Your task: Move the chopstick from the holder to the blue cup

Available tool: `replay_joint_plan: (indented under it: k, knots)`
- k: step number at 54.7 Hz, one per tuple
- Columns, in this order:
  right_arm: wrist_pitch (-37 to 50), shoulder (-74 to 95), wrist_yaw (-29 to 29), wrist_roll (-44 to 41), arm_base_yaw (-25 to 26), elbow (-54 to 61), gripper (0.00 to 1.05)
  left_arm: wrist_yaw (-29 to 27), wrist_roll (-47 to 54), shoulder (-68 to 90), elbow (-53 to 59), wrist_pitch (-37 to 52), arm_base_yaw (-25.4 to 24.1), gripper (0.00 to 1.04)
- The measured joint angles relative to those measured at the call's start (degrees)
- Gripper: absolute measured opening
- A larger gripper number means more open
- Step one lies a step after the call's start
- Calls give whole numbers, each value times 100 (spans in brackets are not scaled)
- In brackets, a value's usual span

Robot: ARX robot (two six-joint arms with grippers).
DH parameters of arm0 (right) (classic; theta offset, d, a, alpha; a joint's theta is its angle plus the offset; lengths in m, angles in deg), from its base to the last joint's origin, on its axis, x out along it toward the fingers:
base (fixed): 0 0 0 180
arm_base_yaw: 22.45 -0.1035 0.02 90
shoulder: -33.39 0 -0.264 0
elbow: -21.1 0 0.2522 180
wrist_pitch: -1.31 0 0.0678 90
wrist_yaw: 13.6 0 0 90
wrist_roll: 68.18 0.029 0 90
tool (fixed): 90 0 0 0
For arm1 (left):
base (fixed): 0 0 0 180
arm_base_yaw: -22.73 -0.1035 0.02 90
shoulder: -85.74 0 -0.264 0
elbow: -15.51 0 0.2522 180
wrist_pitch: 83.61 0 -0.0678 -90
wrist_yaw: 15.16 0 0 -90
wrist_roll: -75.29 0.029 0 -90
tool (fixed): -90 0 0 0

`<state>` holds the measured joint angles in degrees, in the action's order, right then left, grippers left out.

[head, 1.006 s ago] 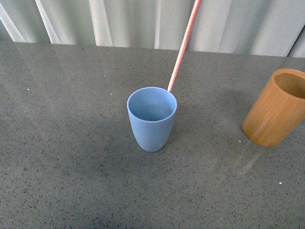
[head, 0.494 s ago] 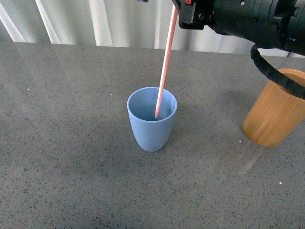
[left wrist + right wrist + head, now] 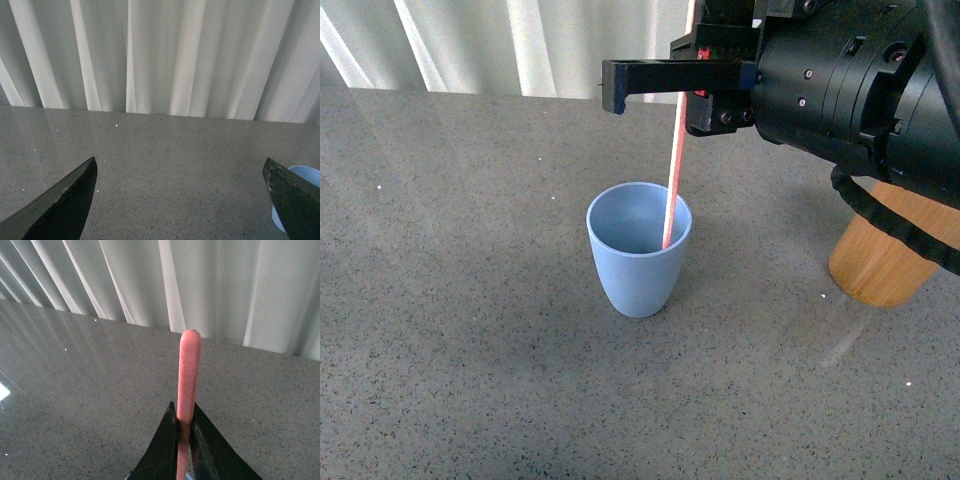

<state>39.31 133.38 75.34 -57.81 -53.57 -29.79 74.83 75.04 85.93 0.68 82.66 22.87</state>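
Right claw [image 3: 184, 432] clamped the chopstick [image 3: 672, 190], its lower end inside the blue cup [image 3: 638, 272]; left claw [image 3: 180, 200] gaped wide.

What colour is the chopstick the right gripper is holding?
Plain pink; the chopstick shows best in the right wrist view, clamped in the right gripper.

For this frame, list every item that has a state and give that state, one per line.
chopstick: near upright, lower end inside the blue cup, clamped near its top.
blue cup: upright on the table, chopstick in it.
holder: standing on the table, partly hidden by the right arm; contents cannot be told.
right gripper: jaws shut on the chopstick.
left gripper: jaws open, holding nothing.
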Motion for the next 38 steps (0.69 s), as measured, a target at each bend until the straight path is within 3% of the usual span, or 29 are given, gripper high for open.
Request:
replay_joint_plan:
  k: [13,20,28,38]
  knots:
    - [-52,-4,7,17,-4,17,47,2,0,0,0,0,0,98]
    - [-142,-256,39,13,35,92,74,2,0,0,0,0,0,98]
    - [-361,-826,87,17,203,94,96,2,0,0,0,0,0,98]
    - [-892,-1950,28,39,584,247,95,0,0,0,0,0,0,98]
